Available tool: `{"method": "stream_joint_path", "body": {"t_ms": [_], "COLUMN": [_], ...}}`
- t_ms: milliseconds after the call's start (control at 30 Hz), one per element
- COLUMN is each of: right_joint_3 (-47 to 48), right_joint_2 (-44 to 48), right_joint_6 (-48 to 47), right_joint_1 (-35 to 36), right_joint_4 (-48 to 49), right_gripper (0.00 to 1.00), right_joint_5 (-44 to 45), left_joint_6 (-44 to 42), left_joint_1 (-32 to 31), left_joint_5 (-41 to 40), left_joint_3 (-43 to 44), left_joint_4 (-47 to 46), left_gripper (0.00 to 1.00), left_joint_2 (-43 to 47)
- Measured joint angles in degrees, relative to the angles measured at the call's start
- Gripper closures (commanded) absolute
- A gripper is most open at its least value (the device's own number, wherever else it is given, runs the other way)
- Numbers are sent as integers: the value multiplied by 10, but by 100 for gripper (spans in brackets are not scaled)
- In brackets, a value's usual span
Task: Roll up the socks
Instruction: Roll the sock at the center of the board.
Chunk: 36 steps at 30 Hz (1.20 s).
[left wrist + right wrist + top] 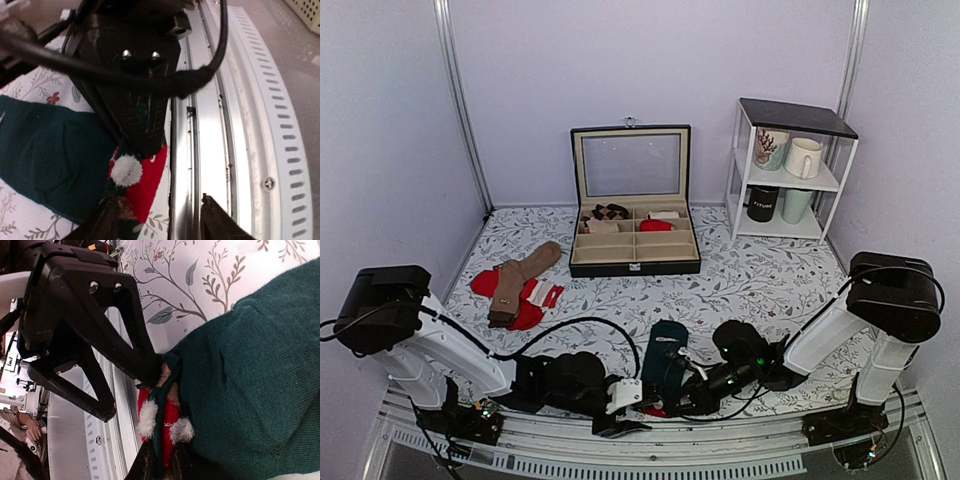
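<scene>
The dark teal socks (667,358) lie flat at the table's near edge, between the two arms. Their end carries red trim with white pompoms (148,418). My right gripper (162,466) is shut on that trimmed end of the socks (250,385), with both fingers pressed against the fabric. In the top view the right gripper (668,400) sits low at the socks' near end. My left gripper (162,220) is open: one finger hangs over the red trim (145,185), the other over the metal rail. The teal socks (50,160) spread out to its right. In the top view the left gripper (620,412) sits next to the right gripper.
A metal rail (210,125) runs along the near table edge, right next to both grippers. Tan socks (520,280) and red socks (485,283) lie at the left. An open compartment box (635,255) stands at the back, and a white shelf with mugs (790,170) at the back right.
</scene>
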State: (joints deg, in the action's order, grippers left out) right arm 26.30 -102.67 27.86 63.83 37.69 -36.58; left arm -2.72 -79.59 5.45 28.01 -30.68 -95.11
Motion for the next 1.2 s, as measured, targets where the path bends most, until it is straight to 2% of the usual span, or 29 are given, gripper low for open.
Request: {"method": "stream_joint_path", "body": {"t_ms": [67, 133, 233, 333, 500, 600, 700, 767, 833, 900, 1000, 1100, 1200], "right_joint_3": [0, 0, 0, 0, 1, 1, 1, 1, 1, 1, 1, 1, 1], "right_joint_2": [0, 0, 0, -1, -1, -1, -1, -2, -2, -2, -2, -2, -2], "right_joint_6": [0, 0, 0, -2, -2, -2, -2, -2, -2, -2, -2, -2, -2], "right_joint_1": [0, -1, -1, -1, -2, -2, -2, -2, -2, -2, -2, -3, -3], "right_joint_4": [0, -1, -2, -2, -2, -2, -2, -2, -2, -2, -2, -3, -3], "right_gripper": [88, 88, 88, 88, 88, 88, 88, 88, 88, 88, 88, 88, 88], "right_joint_5": [0, 0, -1, -2, -4, -4, -5, -5, -5, -5, -5, -7, -7], "left_joint_6": [-4, -3, -4, -6, -7, -7, -5, -5, -5, -4, -3, -2, -3], "left_joint_1": [-6, -10, -11, -11, -11, -11, -11, -11, -11, -11, -11, -11, -11], "left_joint_5": [-11, -25, -47, -62, -63, -61, -59, -58, -57, -57, -59, -63, -64], "left_joint_3": [-1, -8, -19, -21, -19, -17, -17, -17, -17, -17, -17, -25, -36], "left_joint_4": [-4, -12, -21, -26, -33, -34, -34, -38, -41, -42, -45, -57, -62], "left_gripper": [16, 3, 1, 5, 27, 31, 45, 50, 51, 37, 31, 31, 39], "left_joint_2": [1, 9, 22, 23, 10, -10, -20, -20, -20, -20, -20, -11, 14]}}
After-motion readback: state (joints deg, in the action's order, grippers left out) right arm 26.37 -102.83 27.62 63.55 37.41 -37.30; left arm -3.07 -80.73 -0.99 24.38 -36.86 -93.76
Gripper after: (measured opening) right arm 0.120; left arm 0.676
